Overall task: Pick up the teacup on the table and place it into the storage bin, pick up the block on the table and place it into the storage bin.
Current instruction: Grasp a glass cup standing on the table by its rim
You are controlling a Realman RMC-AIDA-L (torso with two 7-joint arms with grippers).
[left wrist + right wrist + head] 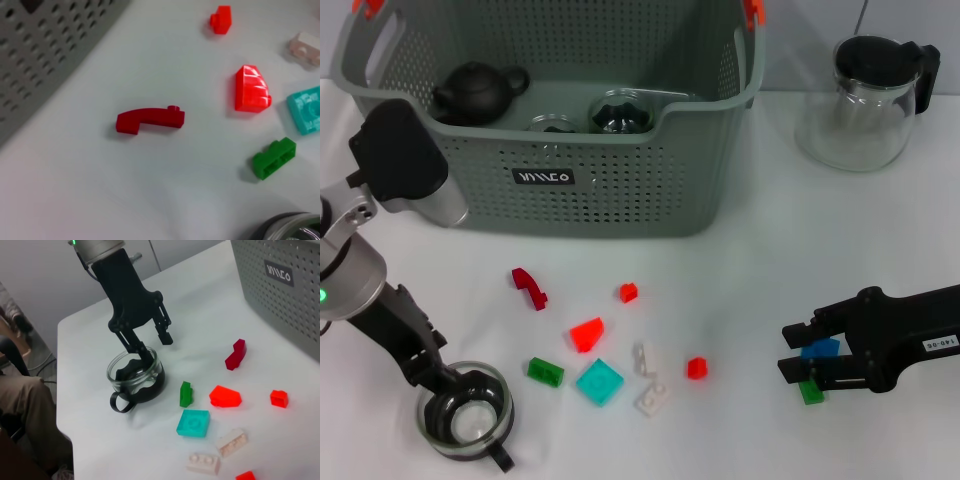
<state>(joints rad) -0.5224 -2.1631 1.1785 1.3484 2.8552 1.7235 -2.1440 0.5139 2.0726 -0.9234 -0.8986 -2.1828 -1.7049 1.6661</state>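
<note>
Reaching down over the near left corner of the table (880,250), I have my left gripper (442,383) at the teacup (466,416), a clear glass cup with a dark handle. My fingers are spread, one dipped inside the cup and the other hanging outside the rim. I judge this is so the glass wall sits between them, ready for a pinch on the rim, not the handle; nothing is clamped yet. The cup stands upright on the table, well short of the storage bin (620,200), which sits along the far edge and already holds a dark teapot (475,92) and some glassware. My right gripper (798,367) is near the near right edge, its fingers apart, at a blue block (820,349) with a green block (811,392) just beside it. I cannot tell whether either pad touches the blue one. More blocks lie scattered across the middle: a dark red curved piece (529,287), a bright red wedge (587,333), a teal square (599,382). I reckon both lifts are yet to come.
</note>
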